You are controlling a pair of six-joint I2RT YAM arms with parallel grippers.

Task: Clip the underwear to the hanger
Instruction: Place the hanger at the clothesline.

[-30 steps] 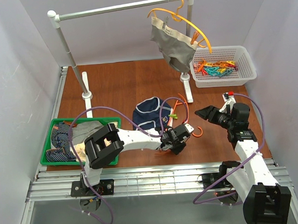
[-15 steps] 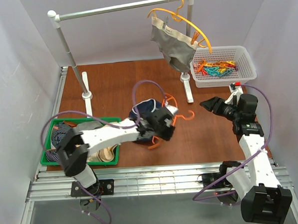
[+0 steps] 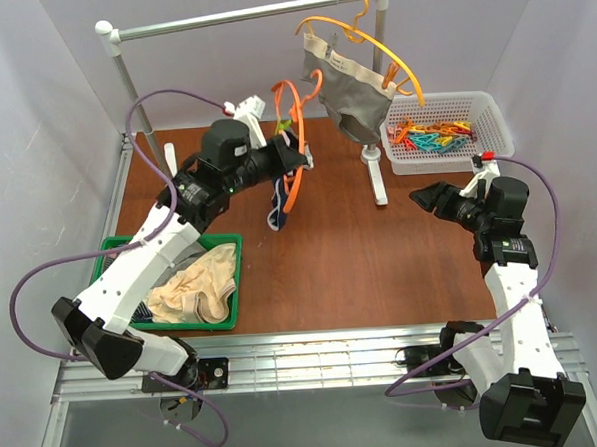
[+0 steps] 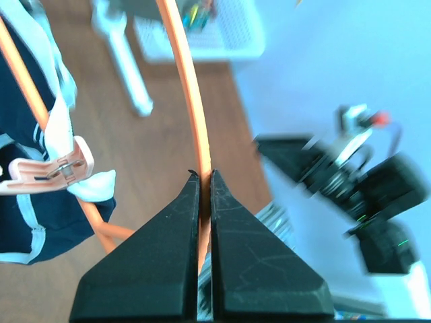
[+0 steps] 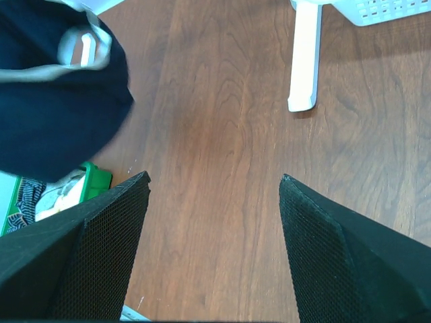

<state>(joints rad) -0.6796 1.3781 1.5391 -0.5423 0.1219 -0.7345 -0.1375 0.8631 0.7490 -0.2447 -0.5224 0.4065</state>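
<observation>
Lifted off the table (image 3: 381,269), hanger (image 4: 193,101) and clipped underwear (image 4: 40,215) now pinched in left claw (image 4: 204,176) below rail (image 3: 228,19); right claw (image 5: 214,176) wide

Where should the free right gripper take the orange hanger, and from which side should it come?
Probably the bare thin rod of the hanger, beyond the left gripper, coming from the robot's right with jaws across it. The other rod carries the underwear and a clip.

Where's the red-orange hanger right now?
Top view: the hanger is up at back centre-left, pinched in the left gripper, just left of the grey underwear on the rail. The navy underwear hangs clipped to it.
</observation>
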